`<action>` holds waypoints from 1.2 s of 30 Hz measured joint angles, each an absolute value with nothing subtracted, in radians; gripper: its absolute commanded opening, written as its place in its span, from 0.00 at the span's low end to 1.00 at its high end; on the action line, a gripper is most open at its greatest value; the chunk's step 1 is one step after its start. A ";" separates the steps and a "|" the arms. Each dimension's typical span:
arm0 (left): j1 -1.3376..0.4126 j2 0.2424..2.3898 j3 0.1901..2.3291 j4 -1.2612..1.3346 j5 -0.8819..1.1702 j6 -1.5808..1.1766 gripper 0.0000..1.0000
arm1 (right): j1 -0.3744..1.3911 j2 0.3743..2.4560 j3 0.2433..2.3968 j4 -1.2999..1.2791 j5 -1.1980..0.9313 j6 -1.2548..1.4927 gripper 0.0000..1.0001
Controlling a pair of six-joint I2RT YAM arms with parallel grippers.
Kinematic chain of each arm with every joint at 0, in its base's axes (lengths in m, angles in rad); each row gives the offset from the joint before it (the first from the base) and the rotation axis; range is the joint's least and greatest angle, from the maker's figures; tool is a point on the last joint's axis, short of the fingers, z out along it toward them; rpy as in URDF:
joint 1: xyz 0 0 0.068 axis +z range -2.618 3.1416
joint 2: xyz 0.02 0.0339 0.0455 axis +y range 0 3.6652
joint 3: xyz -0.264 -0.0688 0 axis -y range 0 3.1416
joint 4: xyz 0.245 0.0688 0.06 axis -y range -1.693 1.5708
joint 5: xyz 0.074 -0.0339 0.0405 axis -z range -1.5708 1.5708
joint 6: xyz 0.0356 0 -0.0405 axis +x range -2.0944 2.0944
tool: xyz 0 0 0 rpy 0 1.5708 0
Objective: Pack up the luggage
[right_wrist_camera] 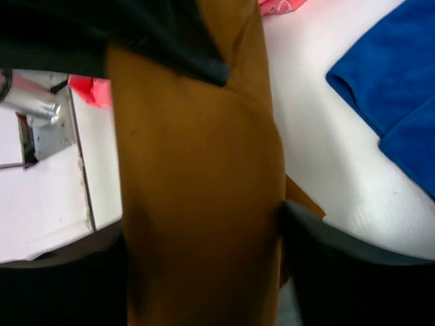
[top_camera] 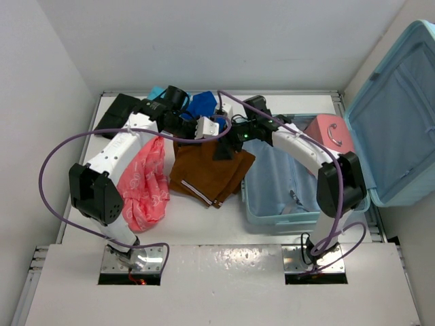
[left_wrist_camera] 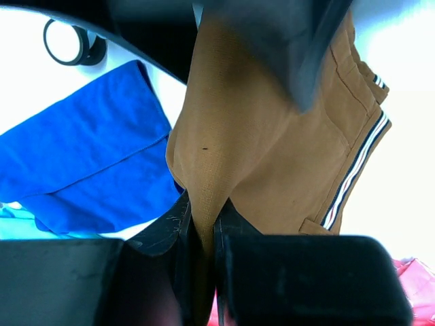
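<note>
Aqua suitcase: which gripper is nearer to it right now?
Right. The right gripper straddles the brown garment just left of the open suitcase. The left gripper pinches the same garment's top edge farther left, toward the back.

- Top external looks down from above and behind the arm bases (top_camera: 132, 258), covering the whole table (top_camera: 224, 224) and the luggage (top_camera: 394, 122).
- Both wrist cameras face the brown garment (left_wrist_camera: 272, 149) at very close range; all three views share it.
</note>
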State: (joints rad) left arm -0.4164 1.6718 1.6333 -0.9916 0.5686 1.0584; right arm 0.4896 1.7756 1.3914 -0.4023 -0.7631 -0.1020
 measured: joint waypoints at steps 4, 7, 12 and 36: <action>-0.416 1.672 1.634 -0.992 0.572 1.036 0.08 | 0.501 1.800 1.409 -0.374 -0.731 -0.060 0.06; -0.408 1.669 1.633 -0.955 0.583 0.979 0.49 | 0.492 1.799 1.409 -0.358 -0.722 0.015 0.00; -0.344 1.579 1.571 -0.755 0.664 0.762 1.00 | 0.402 1.716 1.268 -0.181 -0.711 0.297 0.00; -0.219 1.274 1.285 -0.219 0.545 0.214 1.00 | -0.163 1.288 0.718 -0.162 -0.496 0.389 0.00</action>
